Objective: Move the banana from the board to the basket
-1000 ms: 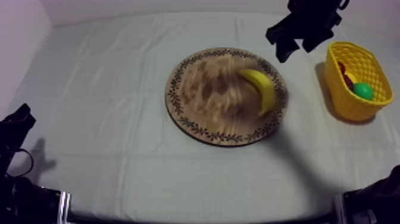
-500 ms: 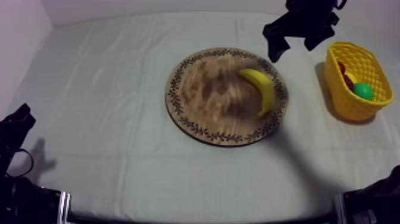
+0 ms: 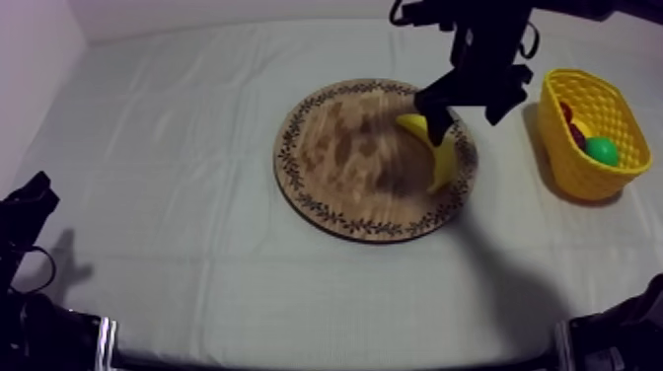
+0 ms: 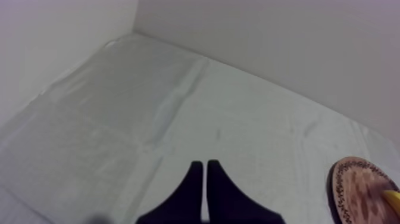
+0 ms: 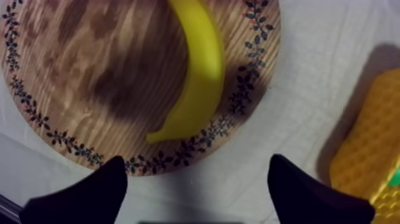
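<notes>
A yellow banana [image 3: 441, 150] lies on the right part of the round wooden board [image 3: 335, 163]. My right gripper [image 3: 466, 107] hangs open above the banana's upper end, its arm coming in from the upper right. The right wrist view looks straight down on the banana [image 5: 200, 71] and the board [image 5: 89, 77], with the two fingers [image 5: 104, 187] spread wide on either side of the banana's tip, touching nothing. The yellow basket [image 3: 577, 168] stands at the table's right. My left gripper [image 3: 28, 209] rests low at the left, its fingers [image 4: 205, 179] together as a narrow wedge.
A green round fruit [image 3: 600, 150] and something dark red lie in the basket. Its side [image 5: 363, 149] sits close to the board's rim in the right wrist view. White walls border the cloth at the back and the left. The board's edge [image 4: 357, 190] shows beyond the left fingers.
My right arm has come down over the banana's upper end. Banana, board, basket and left arm have not moved.
</notes>
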{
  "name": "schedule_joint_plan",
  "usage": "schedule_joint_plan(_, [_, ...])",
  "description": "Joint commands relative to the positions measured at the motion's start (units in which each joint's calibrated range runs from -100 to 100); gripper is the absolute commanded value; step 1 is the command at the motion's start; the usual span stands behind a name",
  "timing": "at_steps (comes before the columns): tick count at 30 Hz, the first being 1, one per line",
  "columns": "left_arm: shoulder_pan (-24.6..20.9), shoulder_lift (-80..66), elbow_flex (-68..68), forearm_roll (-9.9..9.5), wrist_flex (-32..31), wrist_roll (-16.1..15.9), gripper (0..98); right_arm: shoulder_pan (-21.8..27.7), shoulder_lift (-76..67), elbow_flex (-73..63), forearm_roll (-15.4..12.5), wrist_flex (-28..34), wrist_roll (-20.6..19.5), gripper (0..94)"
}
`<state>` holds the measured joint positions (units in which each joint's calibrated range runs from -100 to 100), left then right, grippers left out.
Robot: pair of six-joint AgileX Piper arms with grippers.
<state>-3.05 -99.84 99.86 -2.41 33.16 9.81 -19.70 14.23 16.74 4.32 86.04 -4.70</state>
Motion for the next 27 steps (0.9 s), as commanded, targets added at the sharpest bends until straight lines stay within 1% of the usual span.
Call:
schedule_joint_plan(1, [0.0,0.0,0.0,-0.01,0.0,0.0,0.1,0.0,2.0,-0.1,0.2,-1.3,-0.2,75.1])
schedule_joint_plan(7, [0.0,0.0,0.0,-0.01,0.0,0.0,0.1,-0.4,6.8,-0.9,0.3,-4.9,-1.0,73.5])
schedule_joint_plan(16, [0.0,0.0,0.0,-0.01,0.0,0.0,0.1,-0.2,13.0,-4.6,-0.5,-6.1,-1.4,71.6])
schedule_joint_plan(24, [0.0,0.0,0.0,-0.01,0.0,0.0,0.1,1.2,17.5,-6.9,-1.1,-8.5,-1.7,66.1])
schedule_joint_plan(27, [0.0,0.0,0.0,-0.01,0.0,0.0,0.1,1.6,19.0,-7.8,-1.4,-9.1,-1.5,61.9])
